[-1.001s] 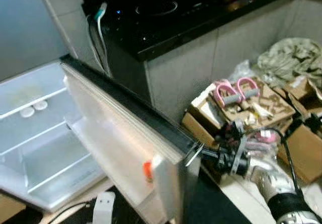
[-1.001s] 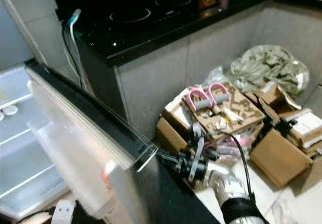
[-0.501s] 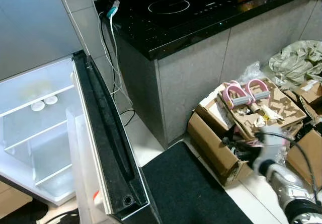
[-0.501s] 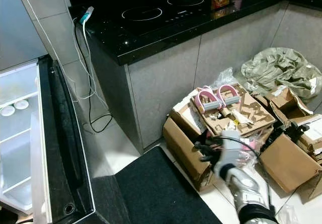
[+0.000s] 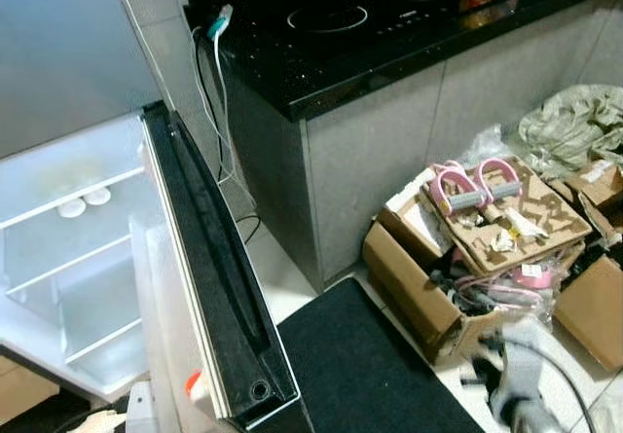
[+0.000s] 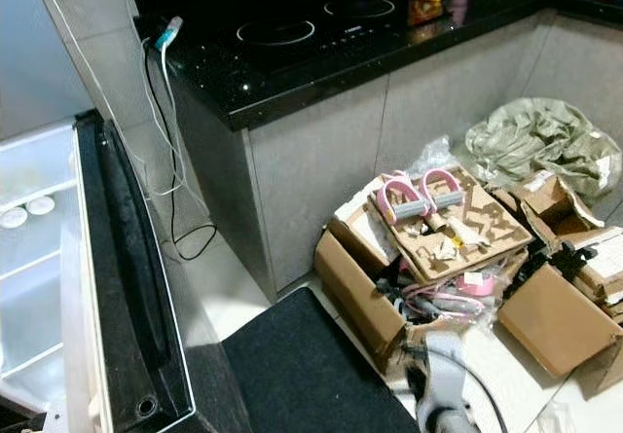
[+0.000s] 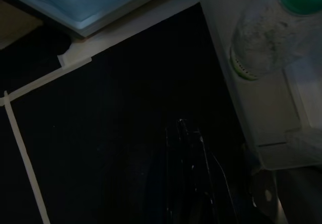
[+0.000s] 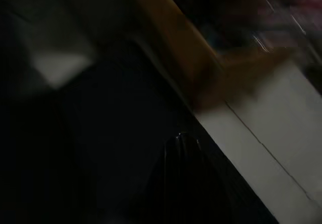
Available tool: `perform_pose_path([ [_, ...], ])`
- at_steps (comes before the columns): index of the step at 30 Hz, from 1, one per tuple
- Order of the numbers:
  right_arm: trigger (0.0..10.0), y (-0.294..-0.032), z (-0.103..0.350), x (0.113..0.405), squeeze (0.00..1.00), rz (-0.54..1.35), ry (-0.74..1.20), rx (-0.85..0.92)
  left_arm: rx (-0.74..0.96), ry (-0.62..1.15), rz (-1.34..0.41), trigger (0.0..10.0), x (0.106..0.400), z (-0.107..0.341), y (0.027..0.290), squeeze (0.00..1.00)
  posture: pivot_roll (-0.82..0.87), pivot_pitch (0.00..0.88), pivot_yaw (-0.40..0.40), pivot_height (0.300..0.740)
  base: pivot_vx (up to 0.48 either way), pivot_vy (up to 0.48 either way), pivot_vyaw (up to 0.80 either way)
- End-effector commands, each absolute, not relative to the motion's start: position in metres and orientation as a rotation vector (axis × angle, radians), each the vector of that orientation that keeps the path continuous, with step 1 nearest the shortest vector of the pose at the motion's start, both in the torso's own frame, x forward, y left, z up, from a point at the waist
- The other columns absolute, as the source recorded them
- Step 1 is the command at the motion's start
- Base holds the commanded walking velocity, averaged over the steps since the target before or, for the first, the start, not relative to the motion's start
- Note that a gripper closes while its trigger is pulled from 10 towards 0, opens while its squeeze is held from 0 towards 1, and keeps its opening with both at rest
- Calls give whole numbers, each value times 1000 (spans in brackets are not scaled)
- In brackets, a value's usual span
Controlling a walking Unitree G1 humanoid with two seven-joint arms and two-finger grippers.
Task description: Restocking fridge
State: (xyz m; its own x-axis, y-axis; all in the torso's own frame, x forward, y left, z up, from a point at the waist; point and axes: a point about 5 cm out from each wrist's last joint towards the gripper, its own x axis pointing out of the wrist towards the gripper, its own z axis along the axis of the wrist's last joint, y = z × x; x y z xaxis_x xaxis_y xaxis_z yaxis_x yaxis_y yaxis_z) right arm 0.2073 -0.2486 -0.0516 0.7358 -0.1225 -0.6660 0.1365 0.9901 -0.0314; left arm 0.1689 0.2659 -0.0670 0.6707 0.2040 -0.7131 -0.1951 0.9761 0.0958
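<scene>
At the left of the head view stands the small white fridge (image 5: pixel 68 258), open and nearly bare, with two thin shelves and two little round white caps (image 5: pixel 83 201) on the upper one. Next to it the fridge door with its black rubber edge (image 5: pixel 209 277) swings out toward the middle of the frame. In the left wrist view, a clear plastic bottle with a green cap (image 7: pixel 271 32) sits in a white door pocket, and the left hand (image 7: pixel 188 148) hangs low over the dark floor; I cannot tell if its fingers are apart or together.

At the upper middle is the black shiny tabletop (image 5: pixel 389 34) with round cooker rings, and two thin cables (image 5: pixel 209 92) hang from a plug beside it. Below lies one black floor mat (image 5: pixel 360 375).

At the right sit several brown cardboard boxes (image 5: pixel 419 287), and I count two pink handles (image 5: pixel 472 182) on top. A crumpled grey-green cloth (image 5: pixel 574 122) lies at the far right.

The right hand (image 6: pixel 433 384) is a blur at the lower right, so I cannot tell its fingers either. It looks to be moving fast near the boxes, so it could bump one and spill it. The door could also swing into the robot.
</scene>
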Motion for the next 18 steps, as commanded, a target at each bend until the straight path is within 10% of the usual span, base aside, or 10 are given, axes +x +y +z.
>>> perform_pose_path([
  [1, 10000, -259, -57, 193, 0, -261, 755, 23, 17, 815, 207, 10000, 167, -70, 259, 0, -45, 103, 67, 726, 0, 0, 0],
  [18, 10000, -249, -87, 136, 0, -379, 915, 73, -4, 833, 152, 10000, 165, -74, 249, 0, -42, 111, 70, 726, 0, 16, 0],
])
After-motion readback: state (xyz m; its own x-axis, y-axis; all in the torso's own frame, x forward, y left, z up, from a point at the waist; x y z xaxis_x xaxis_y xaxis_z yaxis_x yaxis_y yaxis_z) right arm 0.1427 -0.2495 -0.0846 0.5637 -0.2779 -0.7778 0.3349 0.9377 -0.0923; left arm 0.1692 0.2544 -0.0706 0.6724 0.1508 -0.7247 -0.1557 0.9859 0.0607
